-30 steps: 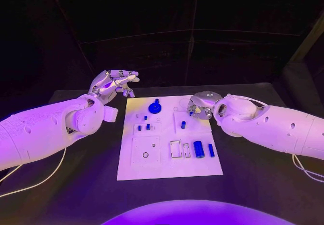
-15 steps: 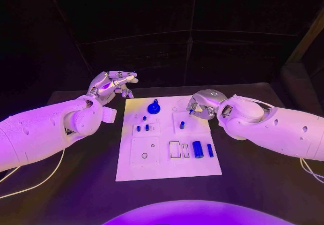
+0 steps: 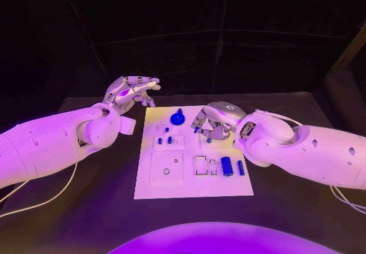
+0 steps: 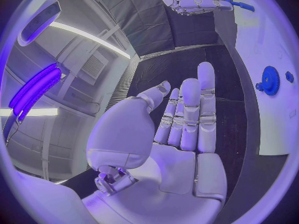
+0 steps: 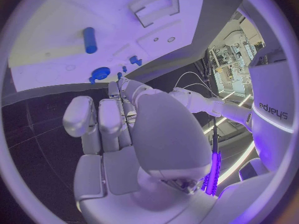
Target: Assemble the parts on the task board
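The task board holds small blue pegs; the right robot hand, fingers curled, holding unclear, could bump them; left robot hand part open, empty.

Violet light washes the whole scene; beyond both hands the room falls to near black. The task board glows brightest, between the left hand and the right hand. Both wrist views bend straight edges into curves toward their rims. Lamp strips glare bright behind the left hand's palm.
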Available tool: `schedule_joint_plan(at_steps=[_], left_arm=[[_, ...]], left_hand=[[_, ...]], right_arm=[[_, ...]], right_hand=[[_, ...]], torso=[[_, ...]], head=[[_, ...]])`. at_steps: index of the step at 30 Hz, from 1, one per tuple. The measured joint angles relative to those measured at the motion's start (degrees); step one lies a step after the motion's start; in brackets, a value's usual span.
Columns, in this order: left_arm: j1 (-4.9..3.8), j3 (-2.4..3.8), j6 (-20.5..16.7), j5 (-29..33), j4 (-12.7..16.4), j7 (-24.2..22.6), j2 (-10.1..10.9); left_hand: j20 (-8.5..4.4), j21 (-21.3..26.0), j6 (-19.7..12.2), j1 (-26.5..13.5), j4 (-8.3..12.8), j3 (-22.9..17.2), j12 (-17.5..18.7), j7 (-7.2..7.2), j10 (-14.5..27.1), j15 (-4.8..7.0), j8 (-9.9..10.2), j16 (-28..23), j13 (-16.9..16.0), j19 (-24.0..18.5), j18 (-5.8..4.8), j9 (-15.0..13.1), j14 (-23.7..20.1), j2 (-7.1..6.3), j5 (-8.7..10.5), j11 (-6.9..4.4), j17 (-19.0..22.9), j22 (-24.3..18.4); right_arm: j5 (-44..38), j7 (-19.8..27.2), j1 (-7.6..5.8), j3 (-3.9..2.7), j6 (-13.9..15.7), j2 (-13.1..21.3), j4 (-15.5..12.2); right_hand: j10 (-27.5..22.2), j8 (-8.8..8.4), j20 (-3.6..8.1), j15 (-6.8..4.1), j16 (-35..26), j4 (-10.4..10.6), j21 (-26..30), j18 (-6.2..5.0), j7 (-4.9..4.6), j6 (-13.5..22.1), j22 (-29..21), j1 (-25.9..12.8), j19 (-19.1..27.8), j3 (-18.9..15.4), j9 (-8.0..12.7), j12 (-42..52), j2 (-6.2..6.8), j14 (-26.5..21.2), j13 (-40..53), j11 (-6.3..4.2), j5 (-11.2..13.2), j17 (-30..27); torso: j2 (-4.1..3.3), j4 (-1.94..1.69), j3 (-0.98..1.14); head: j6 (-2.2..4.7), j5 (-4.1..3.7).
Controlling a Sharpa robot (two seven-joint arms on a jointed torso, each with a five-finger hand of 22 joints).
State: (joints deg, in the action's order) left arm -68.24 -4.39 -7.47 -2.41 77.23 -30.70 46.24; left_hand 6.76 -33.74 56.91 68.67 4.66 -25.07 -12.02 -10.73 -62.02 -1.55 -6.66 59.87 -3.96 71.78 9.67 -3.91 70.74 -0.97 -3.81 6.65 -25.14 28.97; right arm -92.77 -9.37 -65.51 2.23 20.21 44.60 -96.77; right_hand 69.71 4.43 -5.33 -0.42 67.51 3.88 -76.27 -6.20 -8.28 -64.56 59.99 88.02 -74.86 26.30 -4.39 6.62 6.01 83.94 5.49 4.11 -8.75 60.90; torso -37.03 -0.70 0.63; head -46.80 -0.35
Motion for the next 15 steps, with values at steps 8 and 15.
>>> schedule_joint_plan(at_steps=[8,15], left_arm=[[-0.07,0.0,-0.1,0.0,0.3,0.0,-0.2],[-0.12,0.0,-0.1,0.0,0.4,0.0,-1.0]], left_hand=[[0.2,0.0,0.0,0.0,0.0,0.0,0.0,0.0,0.0,0.0,0.0,0.0,0.0,-0.2,0.0,0.0,0.0,0.0,0.0,0.0,0.1,-0.1],[0.2,0.0,-0.2,0.0,-0.2,0.2,0.0,-0.2,0.0,0.0,0.0,0.0,0.0,-0.2,0.0,0.0,0.0,0.0,0.0,0.0,0.1,-0.1]], right_arm=[[-1.3,0.8,2.57,0.12,-0.3,-3.6,-0.5],[-3.8,1.4,5.48,0.31,-1.3,-6.6,1.9]], right_hand=[[0.0,0.0,0.0,0.0,0.0,-0.2,0.0,0.0,0.0,0.0,0.0,-0.3,0.0,0.2,0.0,-0.2,0.3,0.0,0.0,0.0,0.1,0.0],[0.0,0.0,0.0,0.0,0.2,-0.4,-0.3,-0.01,0.01,0.0,0.4,-0.6,0.0,0.4,0.0,-0.2,0.42,0.0,0.0,0.0,0.1,0.2]], torso=[[0.05,0.03,-0.1],[0.05,0.04,-0.03]], head=[[-0.94,2.43],[-1.67,3.92]])
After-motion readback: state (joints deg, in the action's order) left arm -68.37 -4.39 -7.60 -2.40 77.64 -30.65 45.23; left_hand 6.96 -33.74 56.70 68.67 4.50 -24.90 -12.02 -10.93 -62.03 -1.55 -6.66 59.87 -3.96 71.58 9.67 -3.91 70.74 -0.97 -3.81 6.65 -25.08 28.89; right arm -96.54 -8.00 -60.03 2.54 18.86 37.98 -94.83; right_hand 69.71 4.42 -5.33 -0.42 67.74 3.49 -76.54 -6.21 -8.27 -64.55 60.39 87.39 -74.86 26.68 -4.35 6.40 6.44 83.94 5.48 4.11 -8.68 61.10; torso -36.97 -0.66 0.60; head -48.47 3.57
